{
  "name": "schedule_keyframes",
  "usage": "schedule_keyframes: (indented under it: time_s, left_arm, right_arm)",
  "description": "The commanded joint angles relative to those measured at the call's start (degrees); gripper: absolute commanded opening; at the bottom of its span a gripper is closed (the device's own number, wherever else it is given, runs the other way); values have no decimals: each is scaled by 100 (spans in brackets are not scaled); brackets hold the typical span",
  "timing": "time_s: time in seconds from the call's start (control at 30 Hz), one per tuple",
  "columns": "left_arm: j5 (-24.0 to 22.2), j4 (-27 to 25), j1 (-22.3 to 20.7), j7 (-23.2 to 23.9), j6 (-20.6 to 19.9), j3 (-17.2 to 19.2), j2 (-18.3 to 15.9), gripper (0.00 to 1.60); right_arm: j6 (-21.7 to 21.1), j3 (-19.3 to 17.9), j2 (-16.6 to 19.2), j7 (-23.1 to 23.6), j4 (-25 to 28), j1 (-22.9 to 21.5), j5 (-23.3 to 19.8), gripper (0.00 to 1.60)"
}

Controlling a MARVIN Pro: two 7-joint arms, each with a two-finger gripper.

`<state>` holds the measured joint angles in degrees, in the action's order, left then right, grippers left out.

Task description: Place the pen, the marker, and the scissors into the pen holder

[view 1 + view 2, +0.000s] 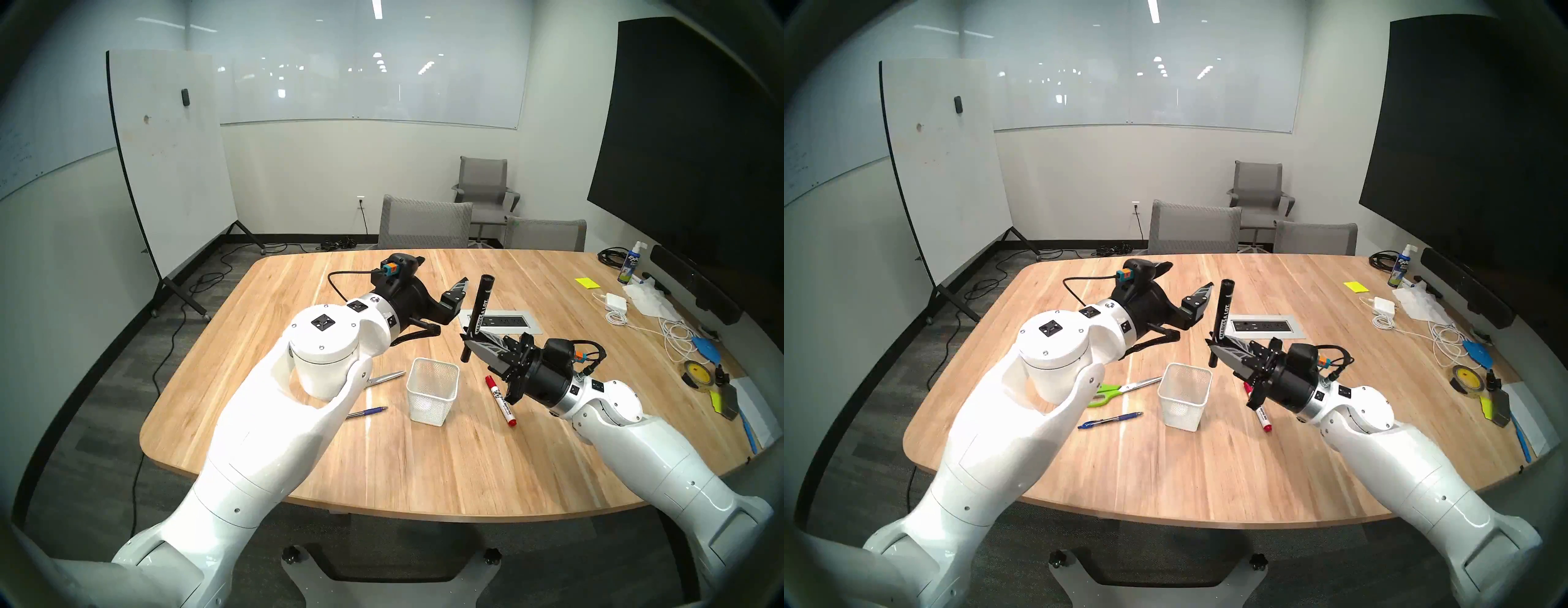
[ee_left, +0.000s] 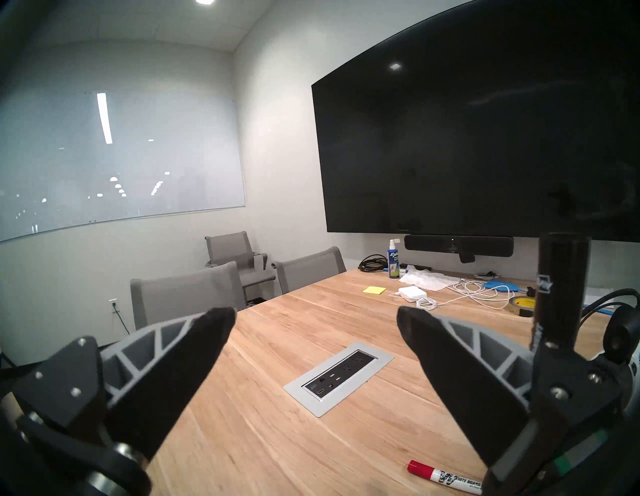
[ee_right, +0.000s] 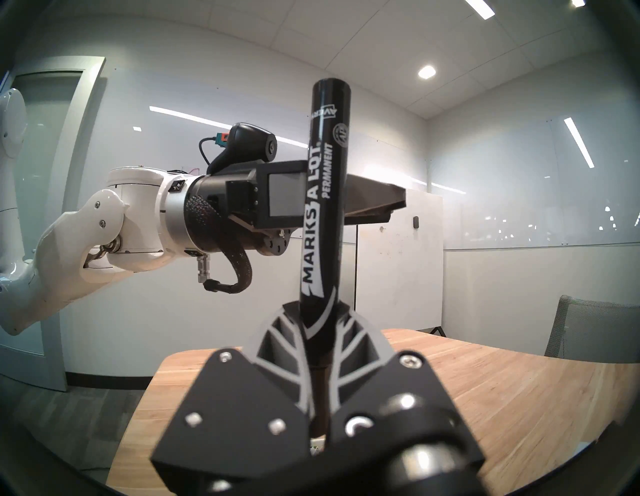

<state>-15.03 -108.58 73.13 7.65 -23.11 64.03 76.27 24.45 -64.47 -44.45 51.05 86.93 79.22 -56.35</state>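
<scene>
- The black marker [image 1: 478, 318] is off the table, held nearly upright in the right gripper [image 1: 473, 344], whose jaws are closed tight around its lower barrel; it hangs above and just behind the pen holder [image 1: 432, 396], not yet over the opening.
- The pen holder stands upright near the middle of the table [image 1: 424, 467] and looks empty through its mesh, so I judge that nothing has been put in so far.
- The pen [image 1: 1110, 420] lies flat on the table to the left of the holder, well apart from both grippers.
- The scissors [image 1: 1123, 388] lie flat just behind the pen, blades pointing towards the holder, green loops partly hidden by the left arm.
- The left gripper [image 2: 317, 318] hovers above the far side of the table with its jaws spread wide and nothing between them.
- Left to do, as I read it: lower the marker in, then the pen, then the scissors.
- Count: one pen, one pair of scissors, one holder, and two markers, the black one held and a red-capped white marker [image 1: 500, 401] lying to the right of the holder, under the right wrist.
</scene>
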Motion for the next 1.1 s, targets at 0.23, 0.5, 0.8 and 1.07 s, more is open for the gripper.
schedule_keyframes:
  time_s: [0.23, 0.5, 0.8, 1.07]
  left_arm:
    - [27, -317, 624, -306, 292, 526, -346, 160]
    - [351, -449, 1066, -960, 446, 645, -320, 160]
    - [867, -317, 1098, -1857, 138, 723, 119, 160]
    - [831, -307, 1049, -2141, 91, 610, 94, 160]
  right_arm:
    - [-11, -41, 12, 1, 55, -56, -25, 0]
    - [-11, -41, 12, 1, 55, -56, -26, 0]
    - [-10, -41, 12, 2, 54, -56, -25, 0]
    - [-12, -41, 12, 1, 56, -56, -26, 0]
